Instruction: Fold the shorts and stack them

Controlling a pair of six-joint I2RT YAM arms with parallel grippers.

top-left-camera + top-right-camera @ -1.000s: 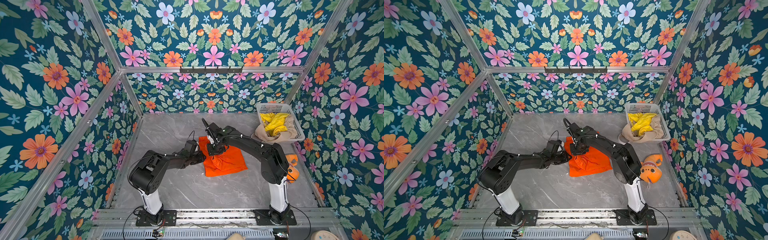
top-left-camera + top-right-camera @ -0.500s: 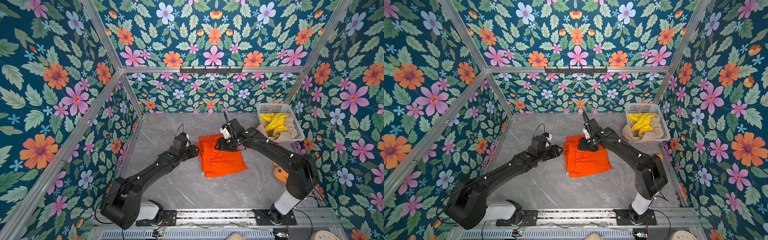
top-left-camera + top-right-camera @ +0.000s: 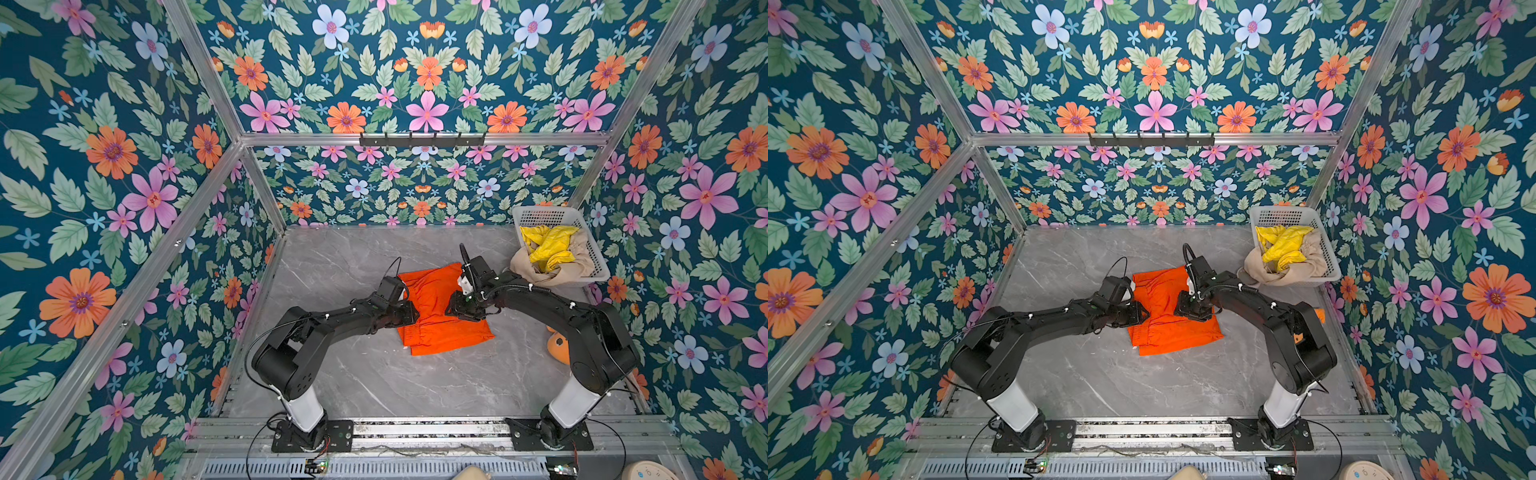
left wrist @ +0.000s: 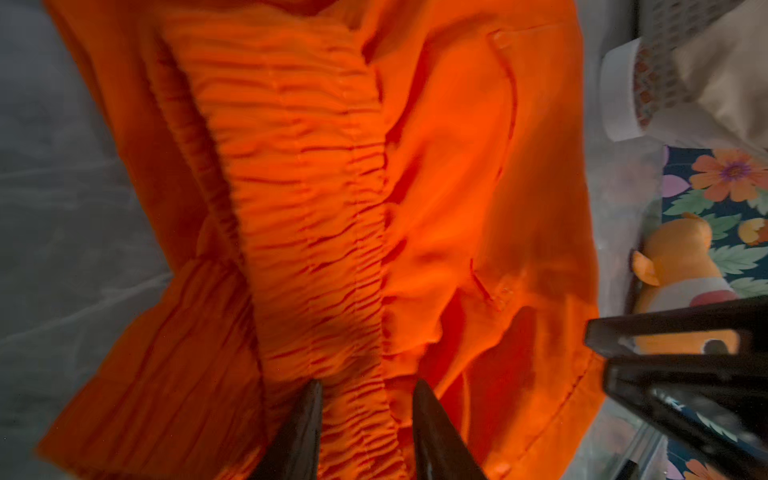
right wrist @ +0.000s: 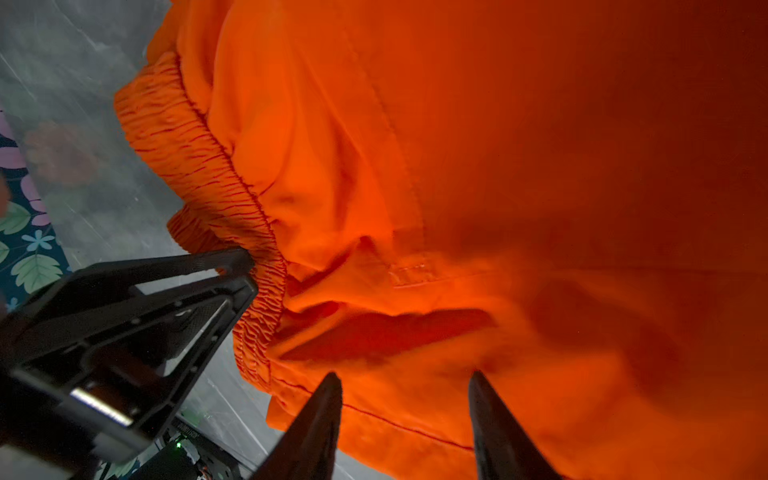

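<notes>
Right now your orange shorts lie on the grey table, roughly mid-table between the two arms. Your left gripper sits at the elastic waistband, its jaws a narrow way apart and the band running between the tips; you cannot tell whether it nips the cloth. Your right gripper is low over the opposite side, jaws wider, with nothing caught between them. The yellow shorts and the beige shorts are heaped in the white basket at the far right corner, the beige pair spilling over its near rim.
</notes>
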